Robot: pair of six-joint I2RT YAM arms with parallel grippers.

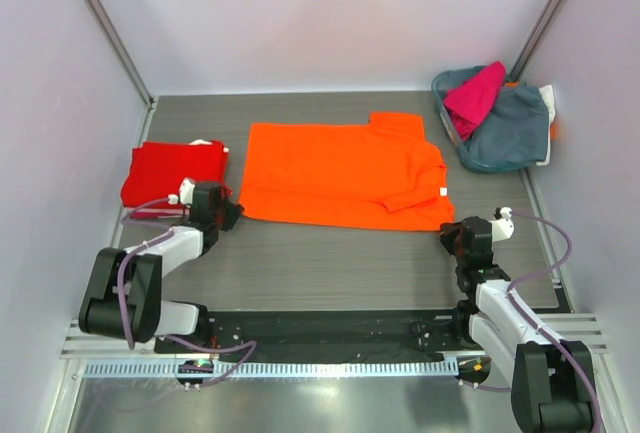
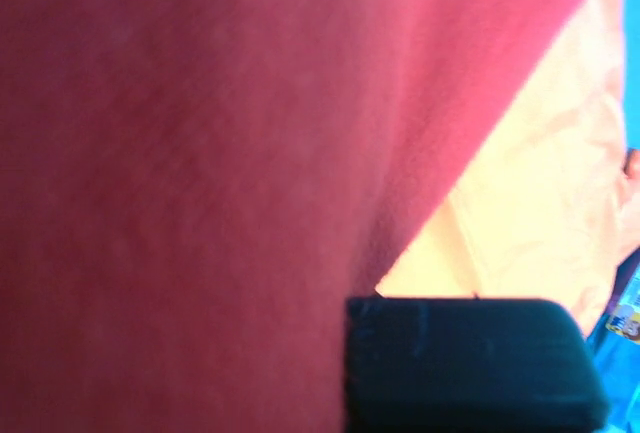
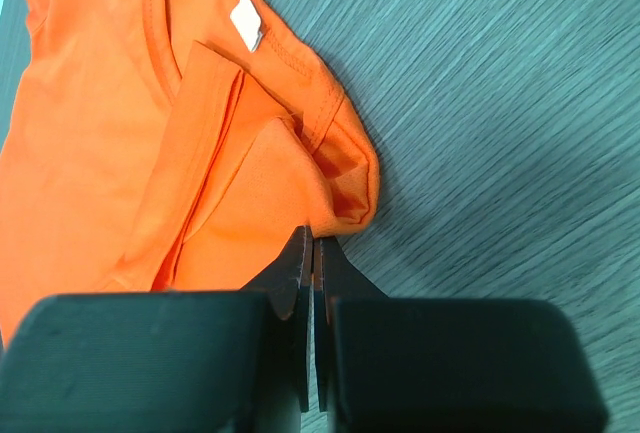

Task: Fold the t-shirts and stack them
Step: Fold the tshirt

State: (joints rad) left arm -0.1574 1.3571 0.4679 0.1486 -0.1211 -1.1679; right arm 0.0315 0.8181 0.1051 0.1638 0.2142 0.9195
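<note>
Top external shows both claws closed at the orange shirt (image 1: 340, 175): left claw (image 1: 232, 215) at its near-left corner, right claw (image 1: 452, 238) touching its near-right corner. I can't tell whether either holds cloth. If 1 pinch is empty, lifting will skew the fold. Red shirt (image 1: 170, 173) lies folded left of it, on a grey wood-grain table (image 1: 330, 263) between pale walls.

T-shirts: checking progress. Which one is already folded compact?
The red fabric t-shirt at left; the bright orange t-shirt lies spread out, the magenta t-shirt bunched in a blue basket.
</note>
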